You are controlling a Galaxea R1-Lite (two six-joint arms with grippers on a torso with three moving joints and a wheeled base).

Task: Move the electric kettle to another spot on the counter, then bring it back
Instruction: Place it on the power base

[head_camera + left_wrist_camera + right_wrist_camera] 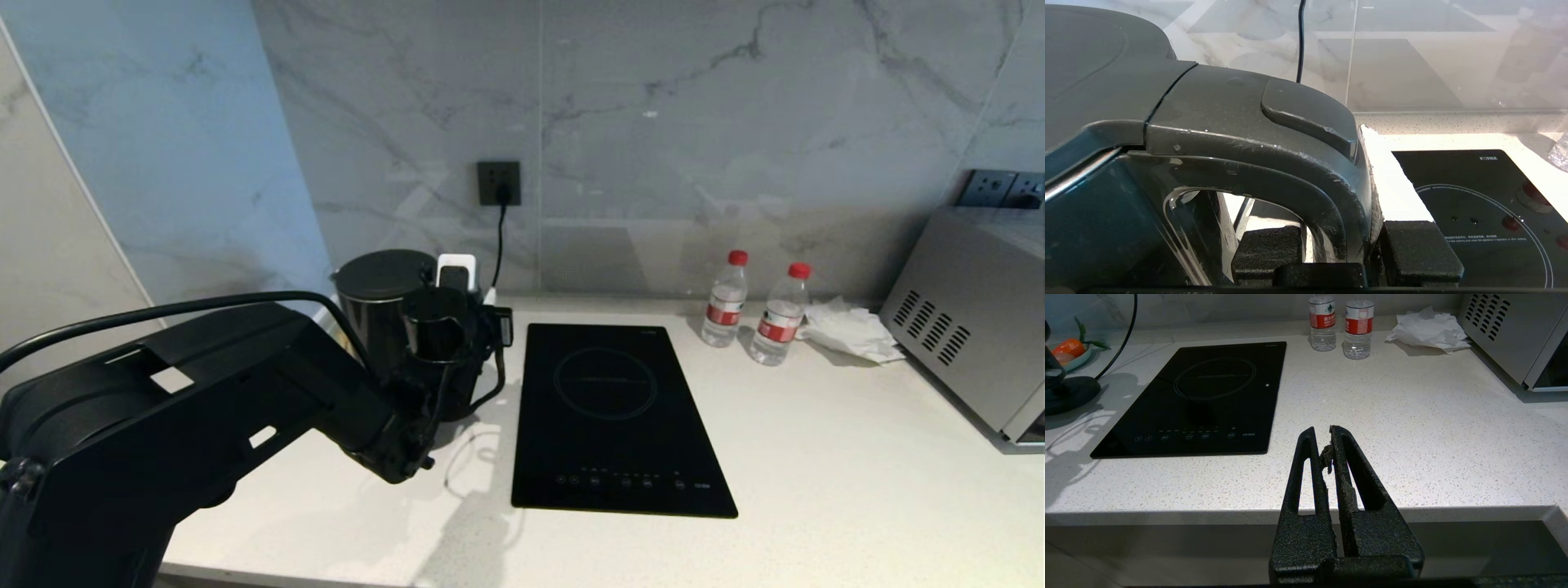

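While the left gripper [1345, 249] is clamped on the handle [1290, 171] of the kettle [384, 314], which is held in the air at nine o'clock of the hob [616, 416], neither move looks made. Right gripper [1325, 447], pressed together, parked.

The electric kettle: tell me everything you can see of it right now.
The electric kettle is a tall, glossy black cylinder with a flat matte dark lid and a black loop handle. It is held upright above the back left of the white speckled counter, left of the induction hob. The left gripper is shut on the handle, one finger inside the loop and one outside. Its underside is hidden by the arm.
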